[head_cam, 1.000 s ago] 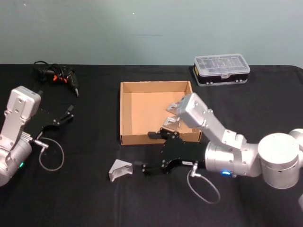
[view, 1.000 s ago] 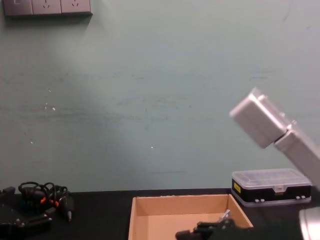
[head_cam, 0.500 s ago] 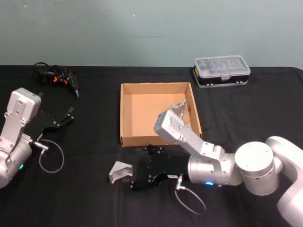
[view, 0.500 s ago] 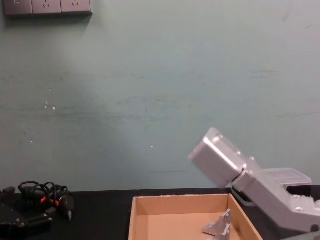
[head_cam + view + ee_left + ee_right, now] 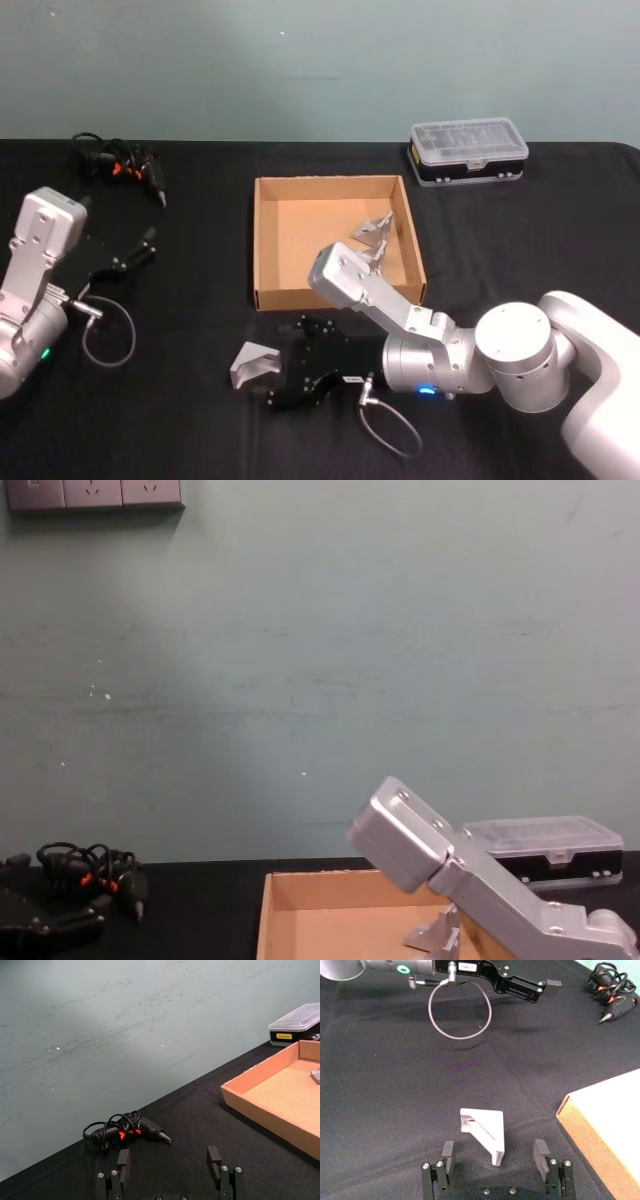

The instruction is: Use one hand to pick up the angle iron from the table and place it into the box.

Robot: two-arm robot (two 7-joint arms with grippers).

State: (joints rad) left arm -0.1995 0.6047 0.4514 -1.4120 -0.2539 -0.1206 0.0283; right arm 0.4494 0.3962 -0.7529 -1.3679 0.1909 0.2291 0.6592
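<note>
Standing here, I'd say this piece is barely started. The small silver-grey metal angle iron (image 5: 254, 362) lies on the flat matte black table (image 5: 200, 420), just off the front-left corner of the shallow open-top brown cardboard box (image 5: 258, 240), on the robot's side of it. The black right gripper (image 5: 285, 362), on its boxy silver-grey arm, hangs low in front of the box. Its jaws are spread wide to either side of the angle iron and, as far as the wrist view shows, are not touching it. Closing, lifting, carrying over the box's front wall and letting go are all left to do. A couple of similar silver metal brackets (image 5: 372, 230) already lie inside the box, toward its far right side. The black left gripper (image 5: 140, 245) sits idle well to the left of the box, jaws wide and empty.

The right arm covers part of the box's front wall. I can't make out whether the fingertips reach the table, nor exactly how many brackets are in the box. From chest height, the table in front of the box is cut off.
</note>
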